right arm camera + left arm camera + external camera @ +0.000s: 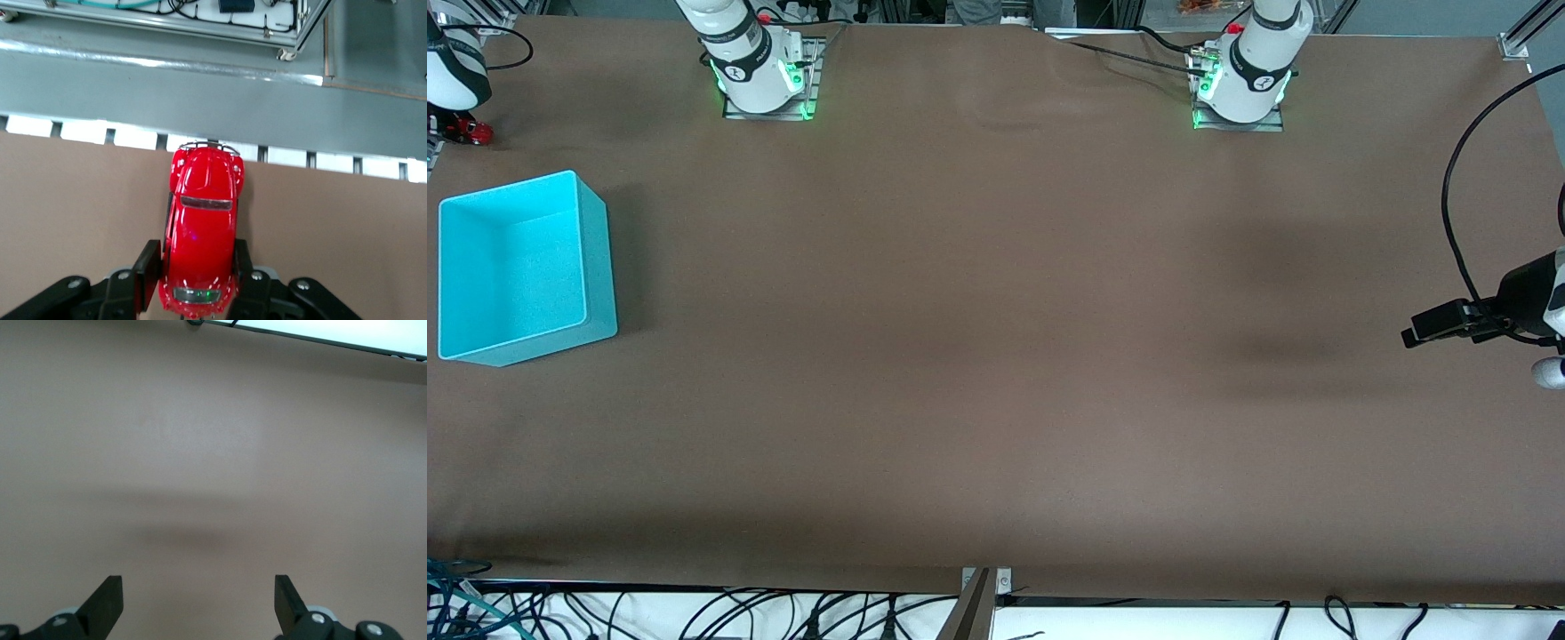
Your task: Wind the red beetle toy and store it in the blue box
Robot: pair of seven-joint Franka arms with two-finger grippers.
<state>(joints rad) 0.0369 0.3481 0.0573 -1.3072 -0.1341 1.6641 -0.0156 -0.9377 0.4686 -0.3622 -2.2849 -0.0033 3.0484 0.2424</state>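
Starting at the right arm's end of the table, the right gripper (197,267) sits at about ten o'clock on the tabletop as the front camera shows it, hard by the table edge. Its fingers (150,267) are closed in on the flanks of the beetle (203,227), one on each side near the tail, so the toy's nose sticks out toward the edge. In the front view only a red sliver of it shows under the wrist. I cannot tell whether the wheels are pressing on the table (996,356) or are just off it.

The box (598,267) stands at nine o'clock, open side up and with nothing in it. It is nearer to the front camera than the beetle and at six o'clock from it.

Over at three o'clock the left gripper (198,600) waits over bare tabletop, its fingers spread wide and holding nothing.

I'd judge the winding is the step in hand. If it's a pull-back motor (likely for a toy like this), the wheels need firm downward pressure. The drag should run straight along the car's length, so the tyres roll rather than skid. The grip should stay tight all the way to the box, or the spring will spin out.
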